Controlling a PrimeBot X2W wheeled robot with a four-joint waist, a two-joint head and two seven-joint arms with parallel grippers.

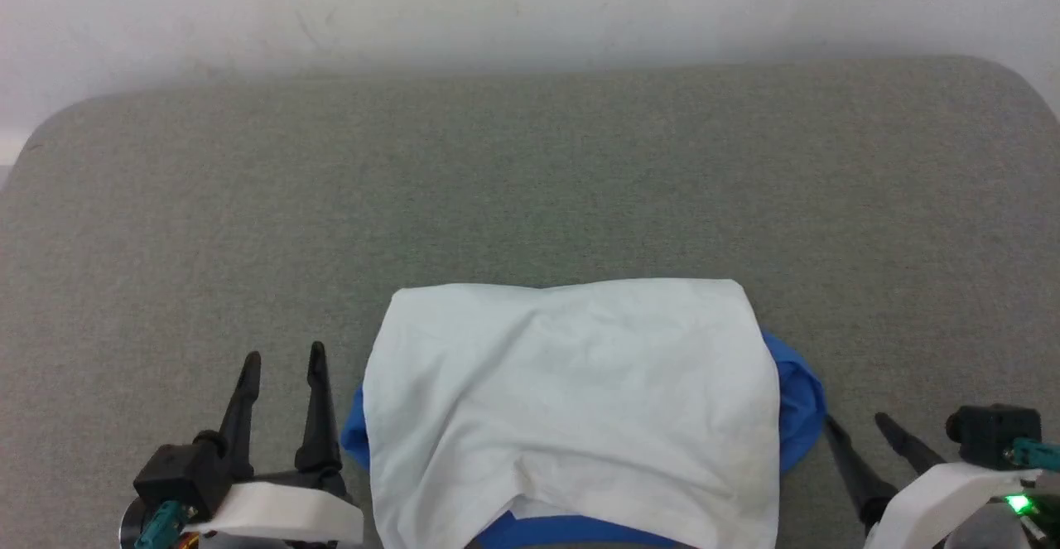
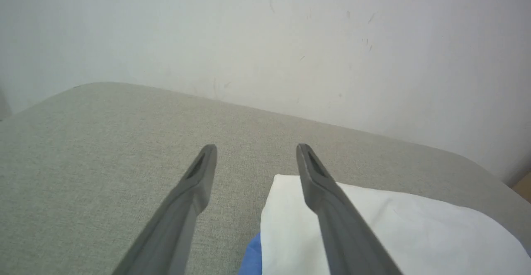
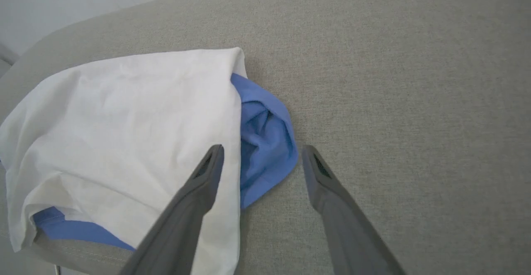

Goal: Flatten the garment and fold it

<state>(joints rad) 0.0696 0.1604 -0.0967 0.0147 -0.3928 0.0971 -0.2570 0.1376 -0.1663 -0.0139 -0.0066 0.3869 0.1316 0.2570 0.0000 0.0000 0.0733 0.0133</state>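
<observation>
Garment [image 1: 571, 400] folded at the table's [image 1: 530, 168] near edge.
White creased body on top, blue showing left, right and near; your left gripper [image 1: 283, 353] and right gripper [image 1: 855, 421] flank it, fingers spread, empty.

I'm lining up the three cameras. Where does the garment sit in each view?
Head view: the garment lies lower centre, between the left gripper and the right gripper.
Left wrist view: lower right, partly behind one finger.
Right wrist view: left half, its blue sleeve seen between the fingertips.
Shared landmark: the table, its far edge meeting the wall.
</observation>
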